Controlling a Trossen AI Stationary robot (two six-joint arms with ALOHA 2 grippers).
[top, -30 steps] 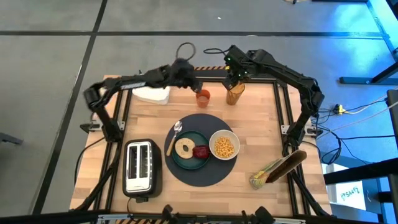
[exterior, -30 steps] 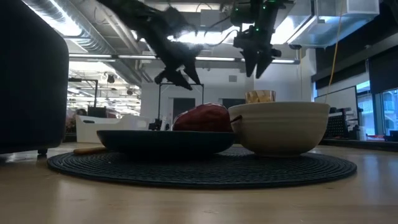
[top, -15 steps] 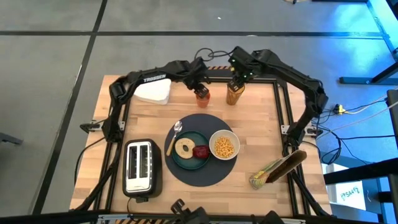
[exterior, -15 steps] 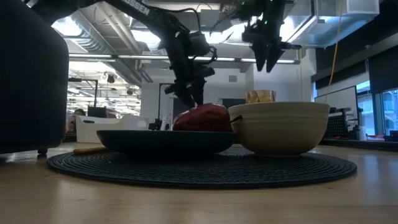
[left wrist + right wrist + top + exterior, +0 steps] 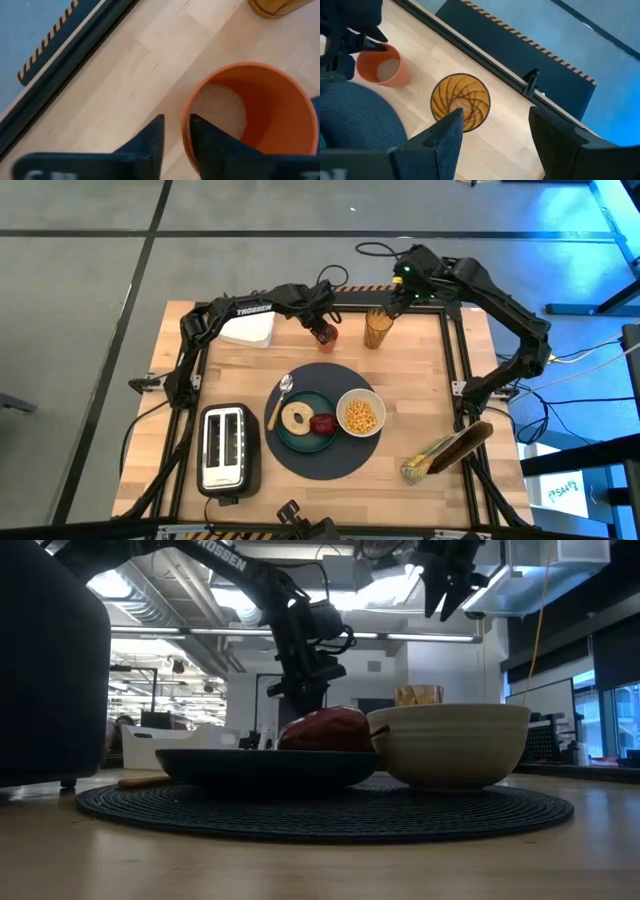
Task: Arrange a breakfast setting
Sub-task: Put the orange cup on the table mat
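Since a second ago the left hand has come down to the small orange cup at the far side of the worktop, and its fingers now pinch the cup's rim, one outside and one inside. Meanwhile the right hand has lifted clear of the amber glass, fingers spread. On the dark-grey mat sit the teal plate, bagel, red fruit, white bowl and spoon.
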